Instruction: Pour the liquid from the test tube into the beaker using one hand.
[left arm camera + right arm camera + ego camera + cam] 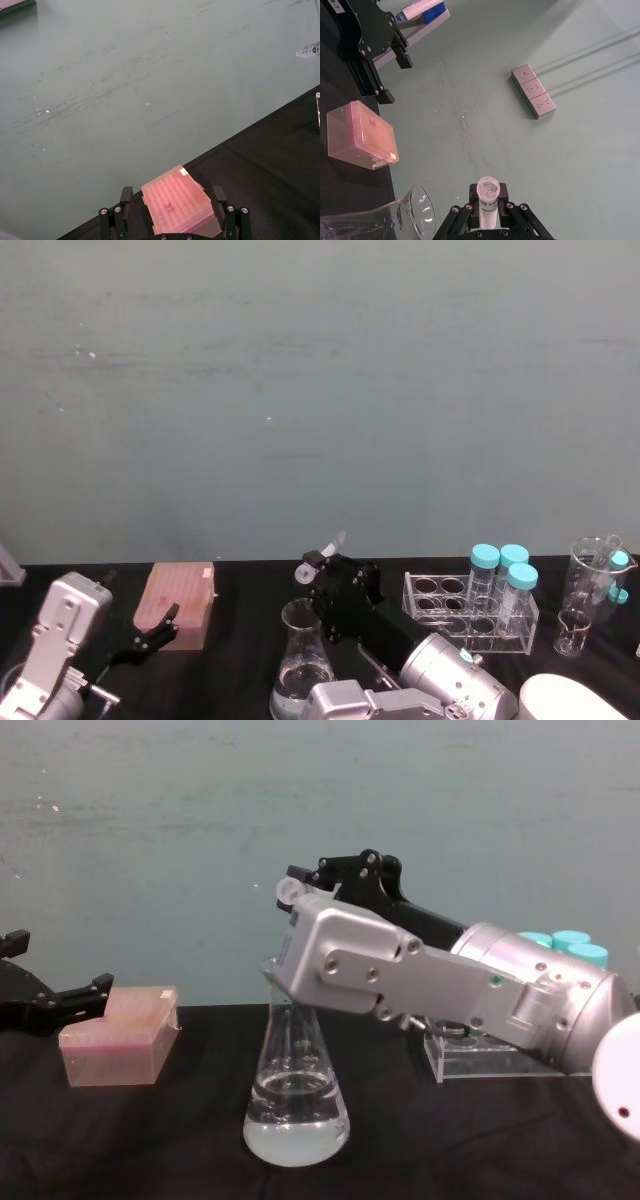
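Two black tools in the head view: the right tool pinches the slim clear test tube, tilted above the conical glass beaker. At nine o'clock of the beaker, the left tool gapes wide by a pink box. Right wrist view: the tube's round flared rim faces the camera. Chest view: clear liquid pools in the beaker's wide base on the black tabletop.

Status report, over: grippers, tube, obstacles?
Right gripper shut on slim clear test tube, tilted above clear glass conical beaker. Left gripper open by pink box. No obstruction.
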Motion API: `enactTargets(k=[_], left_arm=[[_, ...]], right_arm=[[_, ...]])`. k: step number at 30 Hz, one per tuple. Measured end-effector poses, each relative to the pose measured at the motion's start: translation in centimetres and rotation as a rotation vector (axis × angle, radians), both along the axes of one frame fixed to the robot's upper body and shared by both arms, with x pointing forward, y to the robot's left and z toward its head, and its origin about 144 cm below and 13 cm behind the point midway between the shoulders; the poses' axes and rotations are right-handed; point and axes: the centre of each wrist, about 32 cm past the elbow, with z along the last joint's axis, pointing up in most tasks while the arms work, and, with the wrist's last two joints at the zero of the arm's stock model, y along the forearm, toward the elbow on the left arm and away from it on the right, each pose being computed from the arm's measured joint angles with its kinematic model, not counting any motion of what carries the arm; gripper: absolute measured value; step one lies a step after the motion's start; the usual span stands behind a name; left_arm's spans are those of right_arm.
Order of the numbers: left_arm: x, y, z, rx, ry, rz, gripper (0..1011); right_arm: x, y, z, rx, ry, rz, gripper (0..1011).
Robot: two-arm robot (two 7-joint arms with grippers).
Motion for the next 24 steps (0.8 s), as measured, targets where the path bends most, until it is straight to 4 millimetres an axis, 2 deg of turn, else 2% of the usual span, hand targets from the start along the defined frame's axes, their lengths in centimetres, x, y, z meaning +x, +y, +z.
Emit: enactTargets(k=[24], left_arm=[[0.00, 0.00, 0.00, 0.000, 0.000, 0.000, 1000]], right_arm=[[-0.07, 0.10, -0.20, -0.018, -0.031, -0.015, 208]])
